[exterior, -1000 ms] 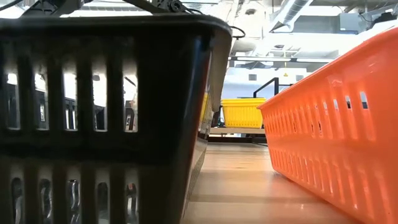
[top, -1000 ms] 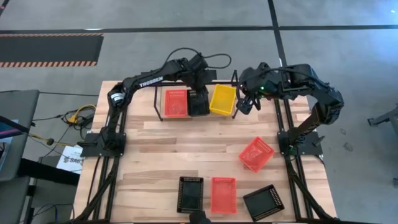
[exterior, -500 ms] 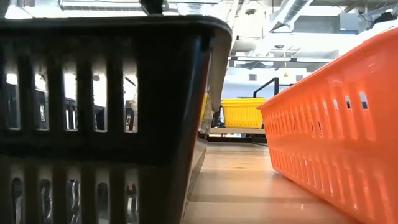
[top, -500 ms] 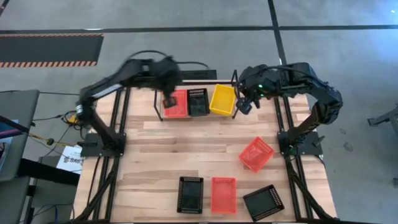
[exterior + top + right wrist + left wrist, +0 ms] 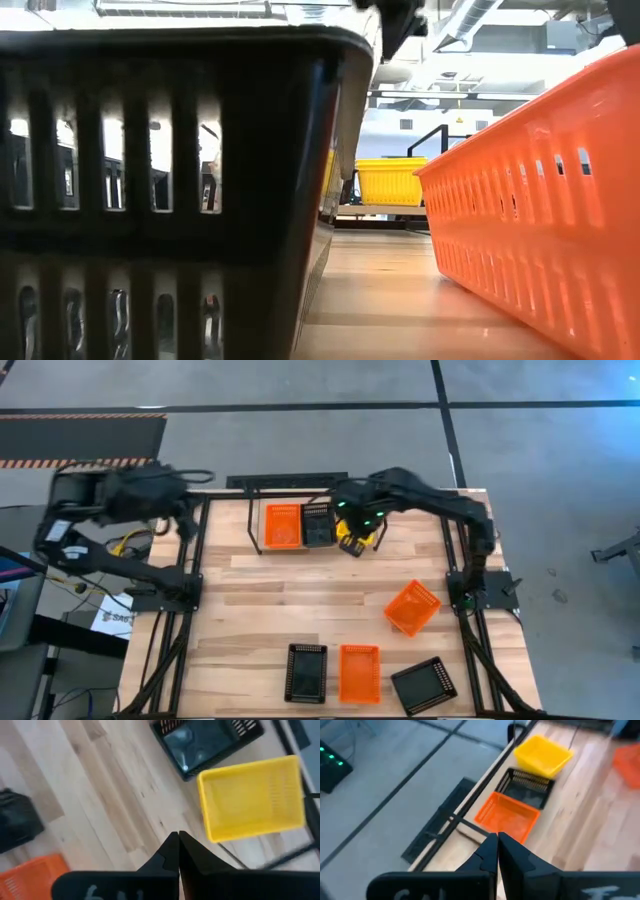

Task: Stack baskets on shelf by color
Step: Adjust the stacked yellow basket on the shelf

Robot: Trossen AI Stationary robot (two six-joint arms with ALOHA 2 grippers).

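From where I stand the job looks about a third done. On the shelf [image 5: 300, 482] at the far edge of the surface [image 5: 300, 610] three stacks sit side by side — an orange basket [image 5: 282, 526], a black basket [image 5: 317, 524] in the middle, and a yellow basket [image 5: 542, 755] at the right end, which from overhead is mostly hidden under the right arm. Four more wait well apart from the shelf: a tilted orange one [image 5: 412, 608] near the right edge of the surface, and along the near edge a black one [image 5: 306, 672], an orange one [image 5: 359, 673] just beside it, and a second black one [image 5: 423, 685] lying askew. So at least two orange and two black are left to carry over; I see no loose yellow anywhere. The right tool [image 5: 352, 546] hangs over the yellow basket's near side, its fingers pinched together on nothing, as its own camera shows. The left tool [image 5: 498, 840] is high above the surface — over the far left corner — fingers also pressed shut and empty. Neither tool holds a basket at present, so the next pick has not begun.
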